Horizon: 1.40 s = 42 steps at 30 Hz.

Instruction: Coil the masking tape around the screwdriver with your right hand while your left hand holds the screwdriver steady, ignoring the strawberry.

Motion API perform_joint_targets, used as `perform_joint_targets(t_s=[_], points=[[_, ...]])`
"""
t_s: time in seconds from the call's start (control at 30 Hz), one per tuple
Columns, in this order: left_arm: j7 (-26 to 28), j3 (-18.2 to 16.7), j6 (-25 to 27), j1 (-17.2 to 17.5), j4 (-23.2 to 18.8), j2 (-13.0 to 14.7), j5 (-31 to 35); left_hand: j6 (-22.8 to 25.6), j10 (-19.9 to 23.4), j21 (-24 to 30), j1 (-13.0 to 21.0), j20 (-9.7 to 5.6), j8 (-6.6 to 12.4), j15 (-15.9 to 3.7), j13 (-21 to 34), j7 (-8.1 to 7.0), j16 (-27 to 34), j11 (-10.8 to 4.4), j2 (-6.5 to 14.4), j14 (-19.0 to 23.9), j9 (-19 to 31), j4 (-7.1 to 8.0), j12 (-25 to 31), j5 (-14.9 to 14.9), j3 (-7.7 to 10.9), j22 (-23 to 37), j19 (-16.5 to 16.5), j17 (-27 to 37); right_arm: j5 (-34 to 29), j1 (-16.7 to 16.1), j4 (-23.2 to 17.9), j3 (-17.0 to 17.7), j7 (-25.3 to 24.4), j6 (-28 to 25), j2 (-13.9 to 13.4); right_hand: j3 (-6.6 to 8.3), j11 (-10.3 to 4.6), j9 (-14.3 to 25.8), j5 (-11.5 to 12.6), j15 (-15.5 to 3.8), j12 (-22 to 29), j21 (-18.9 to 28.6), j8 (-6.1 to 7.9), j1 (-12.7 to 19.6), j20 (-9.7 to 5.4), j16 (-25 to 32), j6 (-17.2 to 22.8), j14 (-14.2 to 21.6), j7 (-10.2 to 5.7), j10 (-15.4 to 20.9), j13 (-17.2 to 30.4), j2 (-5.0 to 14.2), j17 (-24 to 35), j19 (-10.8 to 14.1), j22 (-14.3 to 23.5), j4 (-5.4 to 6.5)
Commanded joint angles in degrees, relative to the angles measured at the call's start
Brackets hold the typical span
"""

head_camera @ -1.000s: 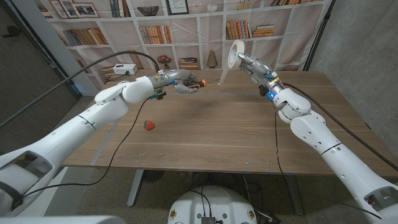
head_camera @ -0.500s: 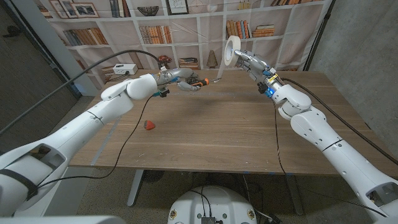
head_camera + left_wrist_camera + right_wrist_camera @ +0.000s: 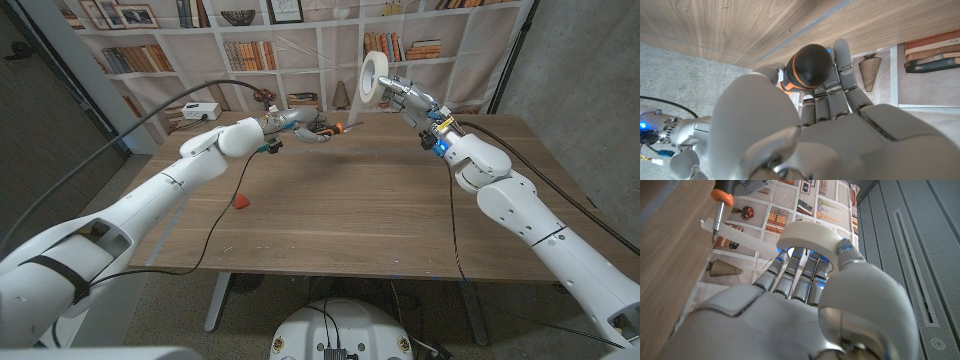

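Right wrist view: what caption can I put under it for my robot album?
The right hand holds the masking tape, its strip stretched to the screwdriver.

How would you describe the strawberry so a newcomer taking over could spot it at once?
Start at the wooden table and look to its left part, under the cable that hangs from the left arm. There a small red strawberry lies alone on the bare wood, nearer the front edge than the left hand holding the screwdriver. It is the one red thing lying on the tabletop, and neither hand touches it.
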Motion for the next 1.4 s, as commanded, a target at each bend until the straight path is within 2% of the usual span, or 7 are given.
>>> perform_joint_targets(t_s=[0.03, 0.23, 0.33, 0.57, 0.7, 1.03, 1.4], points=[[0.8, 2.3, -0.4, -3.0, 4.6, -3.0, 1.4, 11.4, 8.9, 0.0, 4.7, -2.46, 4.94, -12.53, 0.0, -9.07, 0.6, -11.22, 5.5, 8.6, 0.4, 0.33, 0.5, 0.5, 1.79, 0.0, -0.3, 0.1, 1.0, -3.2, -2.8, 2.6, 0.8, 2.8, -1.8, 8.65, -0.15, 1.3, 0.1, -7.84, 0.3, 0.3, 14.17, 4.2, -0.11, -0.3, 4.2, 0.6, 3.75, -0.2, 0.2, 4.24, 0.3, 0.2, 0.1, 8.74], [0.8, 2.7, -0.1, -3.7, 5.1, -3.5, 1.6, 11.4, 8.9, 0.1, 4.7, -2.46, 4.84, -12.6, 0.0, -8.91, 1.0, -11.12, 5.5, 8.4, 0.2, 0.3, 0.6, 0.6, 1.84, -0.2, -0.3, 0.1, 1.9, -5.6, -2.3, 3.8, 1.9, 5.9, -1.3, 8.64, -0.14, 1.2, 0.1, -7.92, 0.5, 0.5, 14.34, 4.2, -0.13, -0.4, 4.1, 0.7, 3.67, -0.3, 0.4, 4.23, 0.5, 0.2, 0.1, 8.72], [0.9, 3.0, -0.1, -4.1, 5.8, -3.9, 1.7, 11.3, 8.9, 0.1, 4.7, -2.46, 4.88, -12.57, -0.3, -9.02, 1.2, -11.3, 5.5, 8.2, 0.3, 0.29, 0.6, 0.6, 1.85, -0.4, -0.3, 0.1, 1.7, -8.9, -3.2, 5.2, 1.3, 8.0, -1.5, 8.67, -0.19, 1.0, 0.1, -7.9, 0.5, 0.6, 14.44, 4.2, -0.22, -0.5, 4.1, 0.8, 3.7, -0.3, 0.4, 4.22, 0.6, 0.2, 0.1, 8.7], [1.5, 3.4, -1.3, -5.1, 7.1, -4.6, 1.8, 11.3, 8.6, 0.3, 4.8, -2.63, 4.84, -12.56, -0.2, -9.15, 1.8, -11.07, 5.4, 8.0, 0.4, 0.29, 0.7, 0.6, 1.97, -0.5, -0.4, 0.1, -0.2, -14.4, -5.3, 7.6, -0.9, 5.7, -5.8, 8.7, -0.25, 0.9, 0.1, -7.98, 0.5, 0.8, 14.69, 4.2, -0.29, -0.8, 4.1, 0.7, 3.64, -0.3, 0.4, 4.15, 0.8, 0.2, 0.1, 8.66], [1.6, 3.6, -1.9, -5.7, 7.9, -5.0, 1.7, 11.3, 8.7, 0.4, 4.8, -2.5, 4.77, -12.62, -0.4, -9.08, 2.1, -11.06, 5.4, 7.8, 0.3, 0.32, 0.7, 0.6, 2.03, -0.5, -0.5, 0.1, -0.3, -15.9, -5.7, 8.5, -0.7, 2.2, -9.0, 8.71, -0.28, 0.8, 0.0, -7.95, 0.5, 0.9, 14.78, 4.2, -0.31, -1.1, 3.9, 0.7, 3.5, -0.4, 0.3, 4.17, 0.9, -0.1, 0.1, 8.71], [1.8, 3.7, -4.0, -6.9, 9.0, -6.0, 1.0, 11.3, 8.7, 0.4, 4.8, -2.51, 4.72, -12.61, -0.3, -9.06, 2.6, -11.03, 5.4, 7.5, 0.2, 0.29, 1.0, 0.7, 2.17, -0.9, -0.6, 0.0, -0.9, -14.1, -4.5, 6.5, 2.4, -3.9, -12.8, 8.71, -0.01, 0.4, 0.0, -7.59, 0.5, 1.0, 14.9, 4.5, -0.21, -1.1, 3.5, 0.5, 3.63, -0.9, 0.4, 4.2, 1.5, -0.3, 0.1, 8.37], [1.6, 3.3, -4.8, -7.2, 9.0, -6.4, 0.2, 11.4, 8.6, 0.5, 4.8, -2.59, 4.67, -12.5, -0.5, -8.89, 3.1, -11.05, 5.4, 7.4, 0.1, 0.26, 1.1, 0.7, 2.29, -1.2, -0.6, 0.0, -1.1, -11.3, -2.3, 4.3, 5.4, -6.0, -14.1, 8.74, 0.1, 0.1, -0.2, -7.39, 0.4, 1.3, 14.97, 4.6, -0.35, -1.5, 3.1, 0.2, 3.75, -1.3, 0.4, 4.28, 2.0, -0.5, 0.1, 8.3]])
